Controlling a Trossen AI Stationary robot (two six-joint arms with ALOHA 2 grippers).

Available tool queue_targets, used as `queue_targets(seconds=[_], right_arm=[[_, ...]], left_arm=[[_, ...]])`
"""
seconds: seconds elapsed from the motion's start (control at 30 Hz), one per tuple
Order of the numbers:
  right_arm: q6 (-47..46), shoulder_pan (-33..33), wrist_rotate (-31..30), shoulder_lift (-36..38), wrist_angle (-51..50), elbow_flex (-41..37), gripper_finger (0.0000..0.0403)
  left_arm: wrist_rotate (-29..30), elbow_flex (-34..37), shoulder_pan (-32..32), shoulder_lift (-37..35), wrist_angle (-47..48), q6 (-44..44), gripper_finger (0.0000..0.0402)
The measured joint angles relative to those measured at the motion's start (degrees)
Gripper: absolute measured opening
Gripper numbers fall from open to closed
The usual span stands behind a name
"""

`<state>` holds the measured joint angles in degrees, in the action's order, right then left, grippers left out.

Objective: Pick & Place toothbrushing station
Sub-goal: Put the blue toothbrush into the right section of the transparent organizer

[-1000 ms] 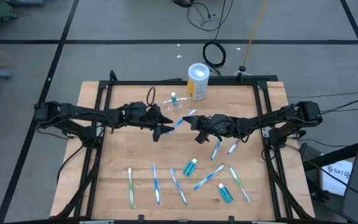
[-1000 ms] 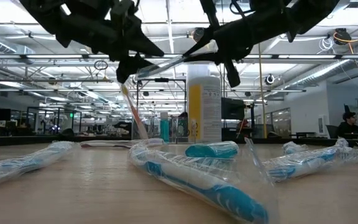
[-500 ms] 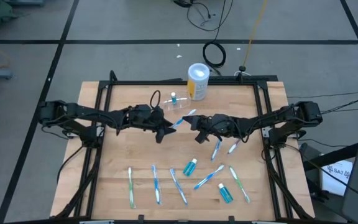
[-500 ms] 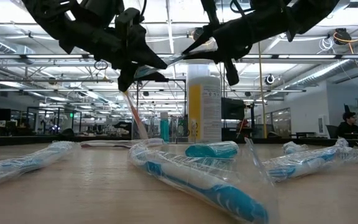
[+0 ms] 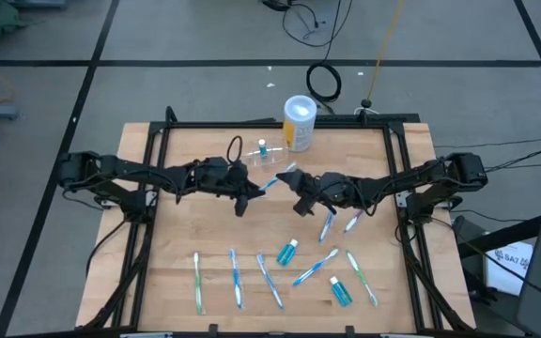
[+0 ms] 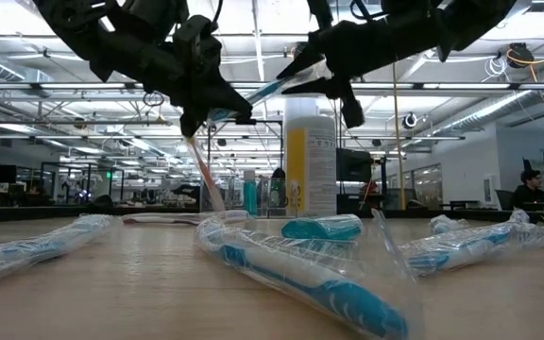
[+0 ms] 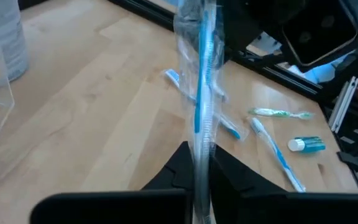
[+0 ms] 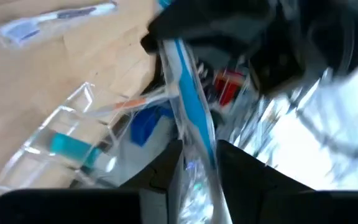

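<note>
Above the middle of the table, the left claw and the right claw meet nose to nose, each at one end of a wrapped blue toothbrush that hangs in the air between them. The left claw is pinched tight on its end of the wrapper; in its wrist view the brush runs straight out from between the closed fingers. The right claw has the other end of the brush lying between its fingers, which stand narrowly apart; whether they press on the wrapper cannot be told. In the low view both claws, left and right, hang well above the table with the brush slanting between them. The toothbrushing station, a clear cup, stands on the table just beyond the left claw, on the far side from the loose brushes, with a small white-capped tube at it. Past the right claw, at the table's far edge, stands the yellow container with its white lid. On the near side of both claws lie more wrapped toothbrushes and small teal tubes, apart from one another.
</note>
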<state>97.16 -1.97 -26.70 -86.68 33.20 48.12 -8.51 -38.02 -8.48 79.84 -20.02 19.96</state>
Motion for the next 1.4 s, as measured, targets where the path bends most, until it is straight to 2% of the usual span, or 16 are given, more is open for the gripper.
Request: queue_targets(seconds=[0.13,0.2,0.27,0.4,0.57,0.63,0.83,0.9,1.03,1.2,1.4], right_arm=[[-6.12,-1.69,-11.74,0.18,0.67,0.0,0.01],[-6.82,-2.35,-16.91,0.18,0.89,0.0,0.01],[-6.94,-2.71,-19.32,0.18,1.62,0.0,0.01],[-8.64,-2.32,-18.65,0.18,8.01,0.0,0.01],[-8.57,1.02,-14.89,0.18,21.27,0.0,0.01],[-11.28,2.91,-14.57,0.2,25.69,-0.08,0.01],[-25.12,8.93,-8.64,0.18,27.57,-3.16,0.01],[-32.24,11.16,-2.31,0.18,27.64,-3.58,0.01],[-50.49,15.41,10.28,0.18,29.8,-3.63,0.01],[-76.76,20.49,19.7,0.18,30.79,-3.67,0.01],[-103.03,23.7,31.26,0.16,33.47,-3.67,0.01]], left_arm=[[-0.13,0.03,-1.4,-2.45,0.83,0.04,0.0039],[-0.13,0.04,-2.61,-4.26,0.84,-1.69,0.0034],[-0.15,0.04,-4.04,-6.72,2.0,-3.85,0.0021],[0.49,0.07,-7.09,-11.12,2.34,-7.38,0.0012],[1.25,-0.04,-10.7,-14.87,6.1,-8.48,0.003],[1.2,0.07,-11.76,-15.45,7.87,-9.03,0.0031],[2.9,0.04,-13.6,-15.5,7.31,-11.01,0.0012],[4.23,0.02,-13.76,-15.52,5.5,-13.07,0.0012],[6.12,0.03,-13.76,-15.5,-0.53,-14.96,0.0026],[6.12,0.02,-13.74,-15.26,-8.76,-17.0,0.0026],[6.14,-0.02,-12.22,-10.34,-11.26,-19.18,0.0015]])
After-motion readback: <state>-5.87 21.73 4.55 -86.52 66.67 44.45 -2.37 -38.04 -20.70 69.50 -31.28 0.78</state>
